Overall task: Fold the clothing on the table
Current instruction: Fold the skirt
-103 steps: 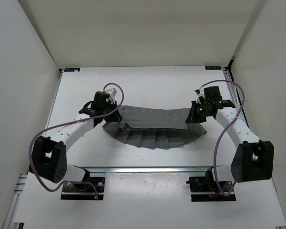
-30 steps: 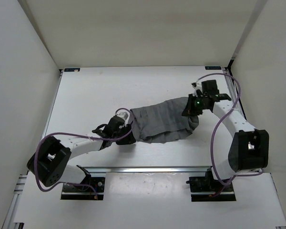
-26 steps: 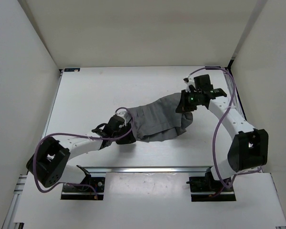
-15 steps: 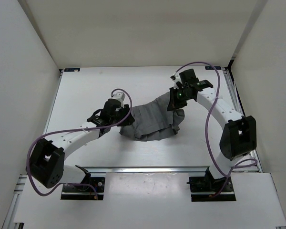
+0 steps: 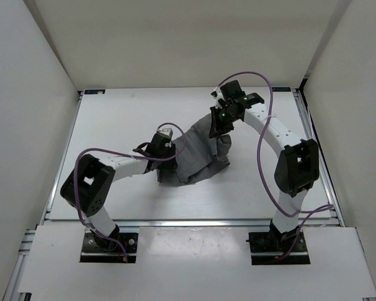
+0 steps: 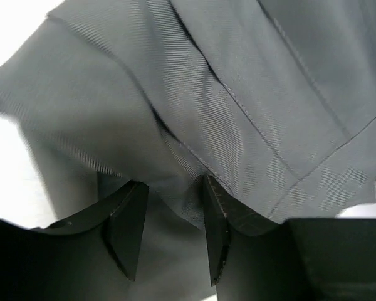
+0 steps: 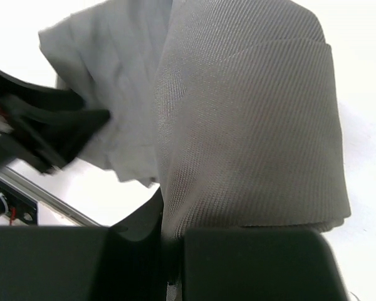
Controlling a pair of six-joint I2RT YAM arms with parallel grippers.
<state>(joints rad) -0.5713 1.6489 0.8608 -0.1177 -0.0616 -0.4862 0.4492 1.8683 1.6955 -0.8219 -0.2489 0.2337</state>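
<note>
Clothing (image 5: 197, 150) between both raised arms' jaws

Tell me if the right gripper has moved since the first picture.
Yes. The right gripper went left and toward the table's far edge, dragging the clothing.

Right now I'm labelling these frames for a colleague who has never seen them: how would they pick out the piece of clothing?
Start at the large flat white table seen from above. Near its middle, between the two white arms, lies the bunched dark grey pleated fabric garment. It is the only soft, dark cloth there; everything around it is rigid arm, black tool or purple cable.
</note>
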